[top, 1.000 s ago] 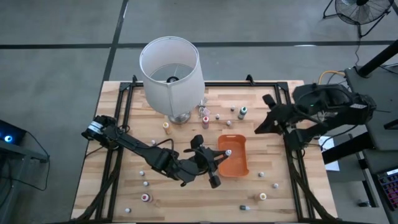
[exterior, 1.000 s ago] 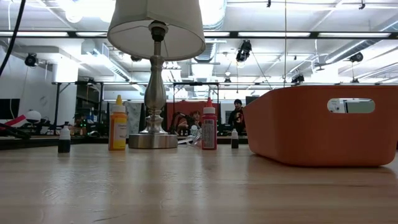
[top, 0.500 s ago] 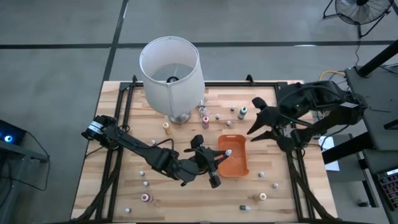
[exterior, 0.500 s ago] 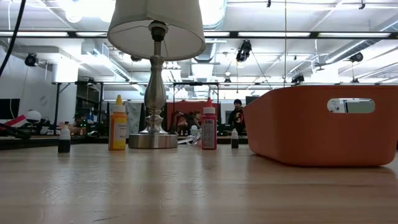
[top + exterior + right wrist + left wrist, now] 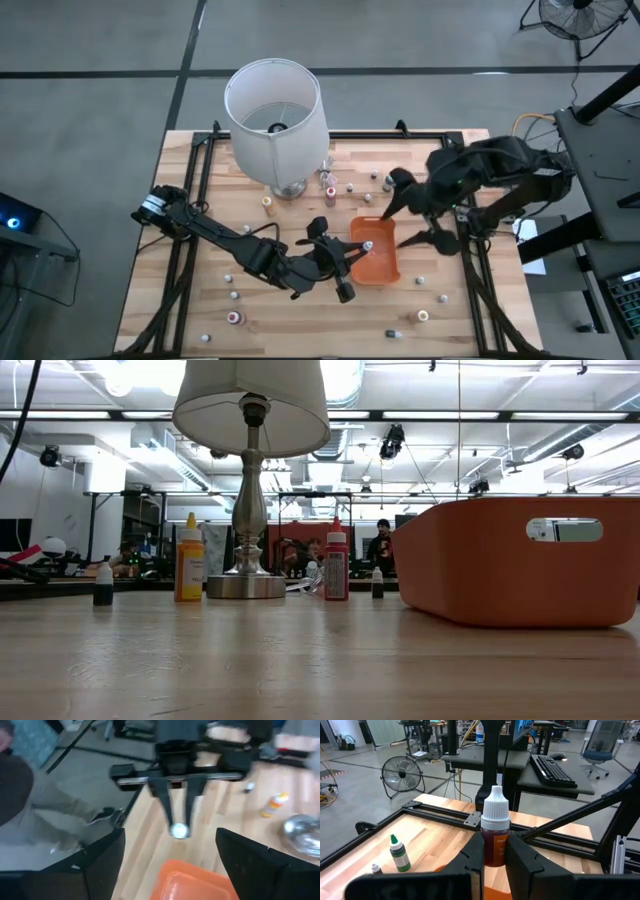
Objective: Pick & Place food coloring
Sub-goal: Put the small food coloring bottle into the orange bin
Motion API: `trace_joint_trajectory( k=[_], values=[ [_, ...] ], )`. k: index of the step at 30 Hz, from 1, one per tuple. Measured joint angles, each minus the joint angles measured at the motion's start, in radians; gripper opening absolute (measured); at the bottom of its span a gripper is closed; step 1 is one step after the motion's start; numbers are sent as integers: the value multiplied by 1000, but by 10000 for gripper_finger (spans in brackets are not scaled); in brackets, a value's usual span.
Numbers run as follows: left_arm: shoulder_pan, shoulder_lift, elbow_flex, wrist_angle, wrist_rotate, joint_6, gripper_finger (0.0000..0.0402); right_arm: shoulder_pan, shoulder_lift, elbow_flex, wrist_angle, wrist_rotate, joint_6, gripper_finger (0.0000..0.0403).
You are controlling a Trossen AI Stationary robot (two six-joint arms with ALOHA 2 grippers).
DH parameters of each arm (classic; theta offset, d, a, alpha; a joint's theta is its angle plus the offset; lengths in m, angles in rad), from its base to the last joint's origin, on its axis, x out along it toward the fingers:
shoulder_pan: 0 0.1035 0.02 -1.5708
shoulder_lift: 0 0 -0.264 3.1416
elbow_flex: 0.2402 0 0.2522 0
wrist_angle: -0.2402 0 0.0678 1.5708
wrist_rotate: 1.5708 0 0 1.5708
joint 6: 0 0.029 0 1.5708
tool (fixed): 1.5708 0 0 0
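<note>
My left arm lies stretched high over the desk point(image 5: 200, 290) from its base at about nine o'clock, reaching toward the centre. My left tool point(image 5: 352, 255) is clenched on a food coloring bottle point(image 5: 494, 834), held upright between the fingers point(image 5: 520, 855), white cap up and dark red contents showing, at the nine o'clock edge of the orange tray point(image 5: 376, 252).

My right arm comes in from three o'clock, folded at the elbow, its right tool point(image 5: 400, 212) spread open and hovering over the tray's far, one o'clock corner.

The other small bottles point(image 5: 389, 181) stand scattered over the desk: several near the lamp point(image 5: 275, 110) at twelve o'clock, more along the six o'clock edge. In the low view, a yellow bottle point(image 5: 189, 558) and a red bottle point(image 5: 336, 561) stand on either side of the lamp base.
</note>
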State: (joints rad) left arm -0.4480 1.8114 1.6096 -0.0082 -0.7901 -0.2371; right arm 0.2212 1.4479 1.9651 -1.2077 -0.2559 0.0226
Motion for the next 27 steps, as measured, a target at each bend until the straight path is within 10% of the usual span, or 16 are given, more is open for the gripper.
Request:
trace_joint_trajectory(
  k=[10, 27],
  values=[
    [0, 0, 0, 0, 12, -1, 28, 24, 153, 212, -125, -7, -32, 295],
    [1, -3, 20, 0, 12, -5, 28, 46, 205, 173, -150, 74, -101, 250]
  ],
)
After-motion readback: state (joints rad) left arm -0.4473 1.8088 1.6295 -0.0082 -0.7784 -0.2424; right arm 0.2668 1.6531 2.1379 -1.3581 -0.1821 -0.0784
